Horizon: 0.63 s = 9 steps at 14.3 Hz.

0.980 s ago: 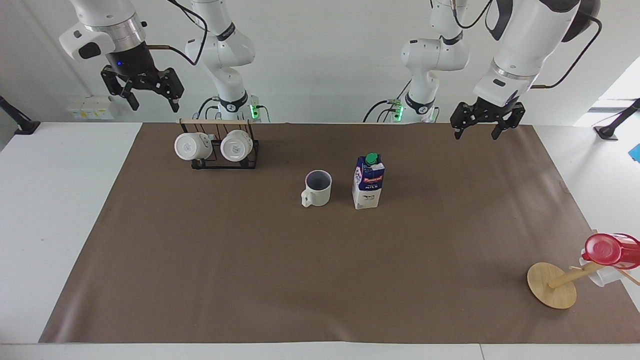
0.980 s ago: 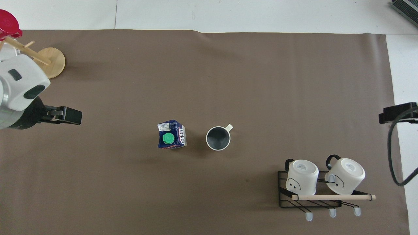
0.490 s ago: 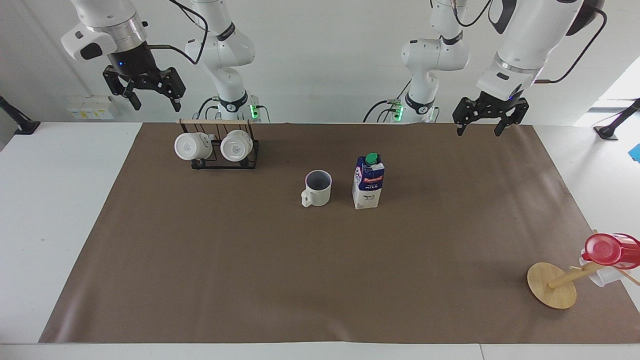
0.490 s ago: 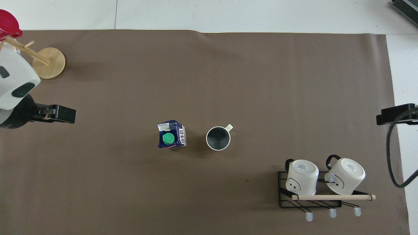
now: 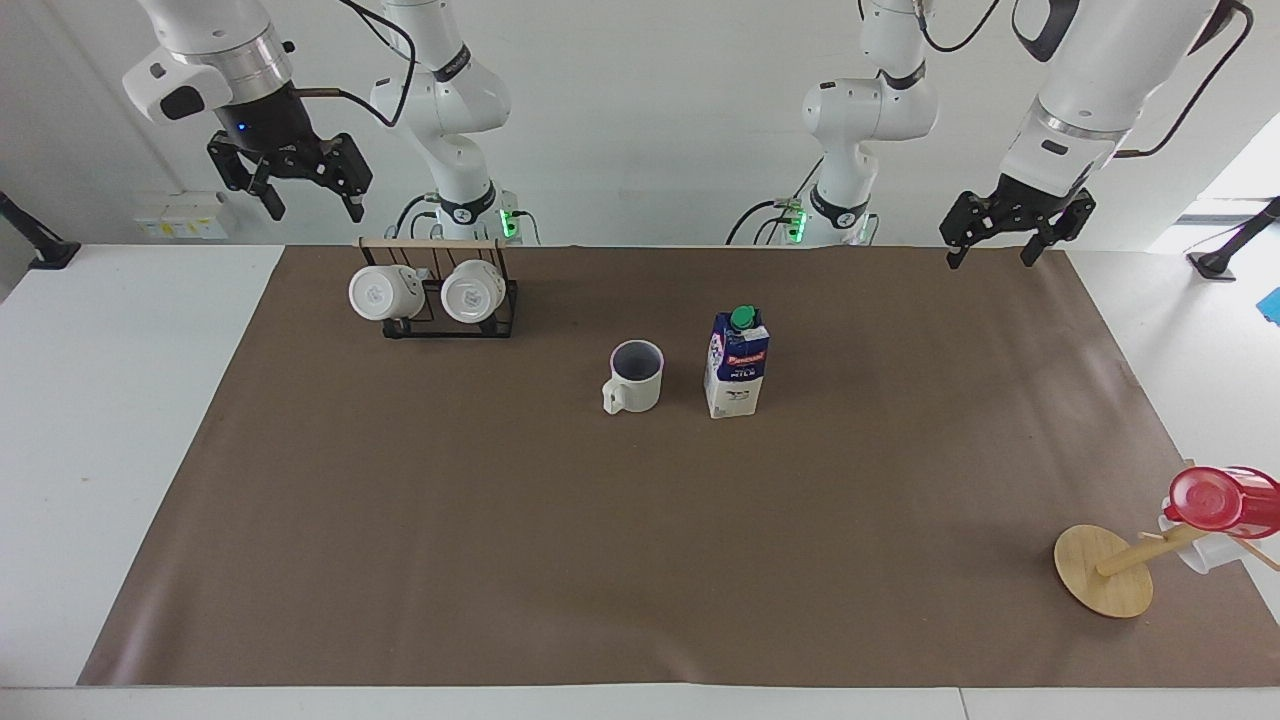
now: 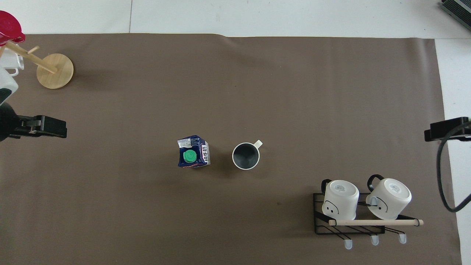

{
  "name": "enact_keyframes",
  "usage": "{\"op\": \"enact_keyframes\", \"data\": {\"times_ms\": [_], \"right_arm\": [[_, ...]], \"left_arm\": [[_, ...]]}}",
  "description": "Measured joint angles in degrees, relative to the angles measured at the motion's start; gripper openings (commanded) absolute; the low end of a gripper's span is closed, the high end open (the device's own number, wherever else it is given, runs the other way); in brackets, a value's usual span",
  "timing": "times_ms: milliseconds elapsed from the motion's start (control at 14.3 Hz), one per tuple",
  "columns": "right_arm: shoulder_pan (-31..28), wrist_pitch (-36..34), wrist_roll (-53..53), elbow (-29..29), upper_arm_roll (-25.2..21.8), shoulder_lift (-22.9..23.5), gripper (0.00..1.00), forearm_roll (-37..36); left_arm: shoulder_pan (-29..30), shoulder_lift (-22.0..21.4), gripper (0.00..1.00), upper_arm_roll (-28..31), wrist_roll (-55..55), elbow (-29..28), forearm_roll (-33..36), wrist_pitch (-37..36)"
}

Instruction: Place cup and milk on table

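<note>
The cup point(image 5: 637, 375) stands upright on the table's brown paper point(image 5: 500, 550) near the middle, its handle pointing away from the robots. It also shows in the overhead view point(image 6: 245, 156). The milk point(image 5: 737, 365) stands upright beside it, toward the left arm's end, with its green cap up; it also shows in the overhead view point(image 6: 193, 152). My left gripper point(image 5: 990, 258) is open and empty, raised over the paper at the left arm's end. My right gripper point(image 5: 311, 210) is open and empty, high up beside the mug rack.
A black wire rack point(image 5: 440, 310) holding two white mugs point(image 6: 340, 198) with black handles stands near the robots at the right arm's end. A tilted wooden stand point(image 5: 1105, 570) carrying a translucent red cup point(image 5: 1220, 500) sits at the corner farthest from the robots at the left arm's end.
My left gripper has drawn away from the milk toward the left arm's end of the table and risen a little. The right gripper, cup and milk have not moved.
</note>
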Motion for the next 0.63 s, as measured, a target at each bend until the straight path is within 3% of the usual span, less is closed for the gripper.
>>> {"op": "enact_keyframes", "data": {"times_ms": [630], "right_arm": [[0.0,0.0,0.0,0.0,0.0,0.0,1.00,0.0]], "left_arm": [[0.1,0.0,1.00,-0.3,3.0,0.0,-1.4,-1.1]]}}
